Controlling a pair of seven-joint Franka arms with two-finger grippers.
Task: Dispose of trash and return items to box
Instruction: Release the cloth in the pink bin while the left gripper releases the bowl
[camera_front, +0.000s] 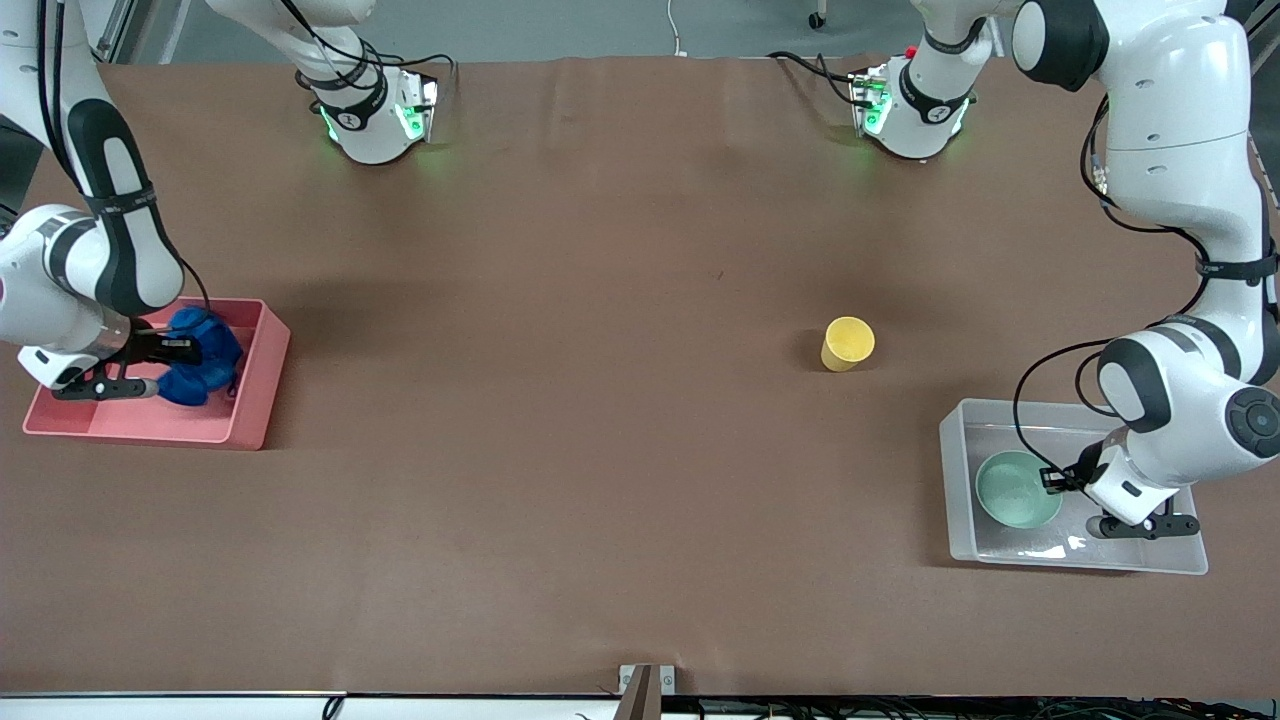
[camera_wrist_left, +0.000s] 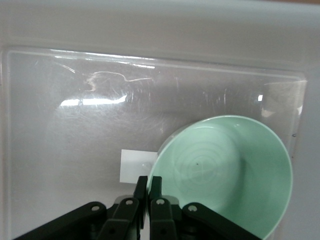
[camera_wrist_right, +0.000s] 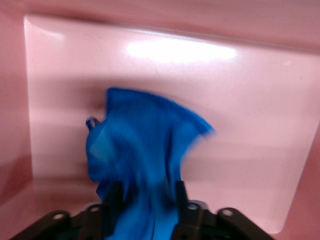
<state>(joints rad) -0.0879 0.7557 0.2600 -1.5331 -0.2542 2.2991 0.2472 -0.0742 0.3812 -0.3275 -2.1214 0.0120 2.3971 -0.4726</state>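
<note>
Now blue cloth (camera_wrist_right: 145, 150) between right gripper (camera_wrist_right: 145, 200) fingers

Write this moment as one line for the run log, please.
right claw opening on cloth over pink bin | left claw shut on bowl rim in box | cup on table
</note>
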